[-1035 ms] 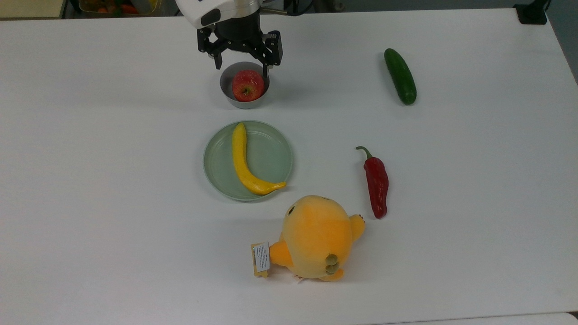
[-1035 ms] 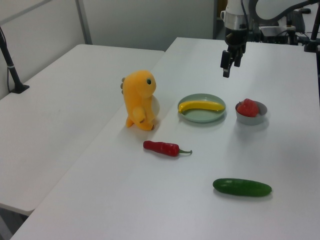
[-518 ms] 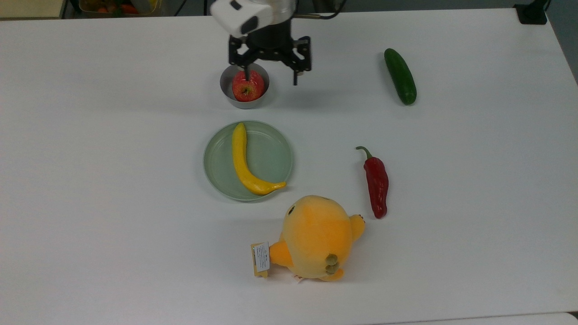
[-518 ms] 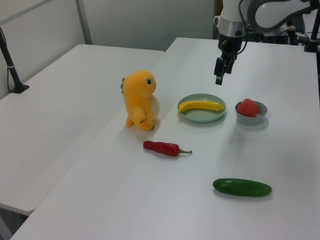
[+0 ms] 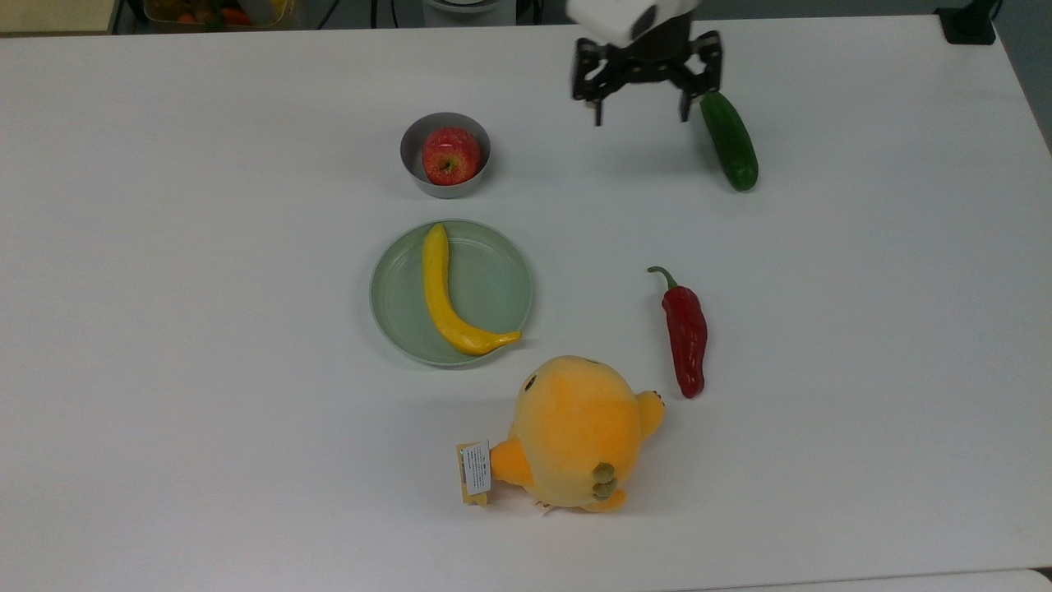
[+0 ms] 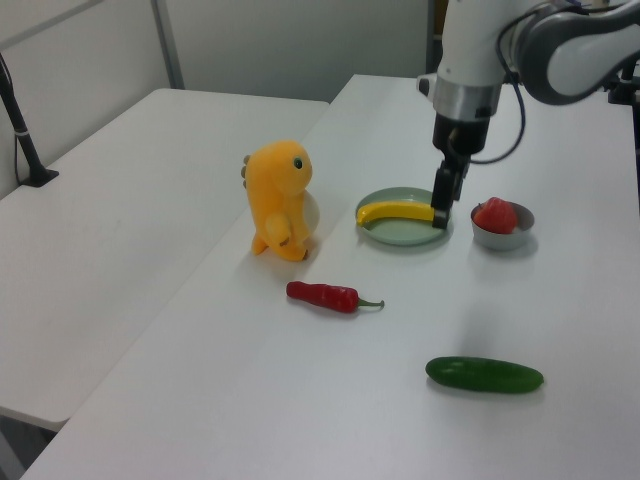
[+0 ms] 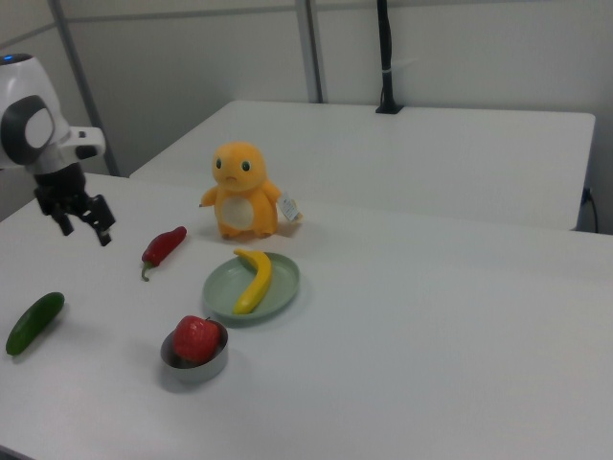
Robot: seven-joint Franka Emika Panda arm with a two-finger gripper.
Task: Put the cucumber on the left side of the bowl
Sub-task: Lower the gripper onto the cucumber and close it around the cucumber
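The Franka arm's gripper [image 5: 640, 115] has swept along the desk's far edge in the top view, leaving its spot over the grey bowl [image 5: 413, 164] a second ago and now hanging high beside the far end of the cucumber [image 5: 730, 144], jaws spread wide and holding nothing. The dark green cucumber lies flat and untouched toward the top view's far right corner of the white desk [image 5: 205, 411], well apart from the bowl, which holds a red apple [image 5: 449, 154] and sits near the middle of the far edge. Nothing else has shifted: the yellow banana [image 5: 448, 296] rests on the pale green plate [image 5: 501, 279] at the desk's centre, the red chili pepper [image 5: 685, 331] lies to the plate's right in the top view, and the orange plush toy [image 5: 575, 432] stands nearer the front edge. The move reads as the approach to the pick: the gripper looks set to line up over the cucumber's middle and descend, with the carry back toward the bowl not yet begun.
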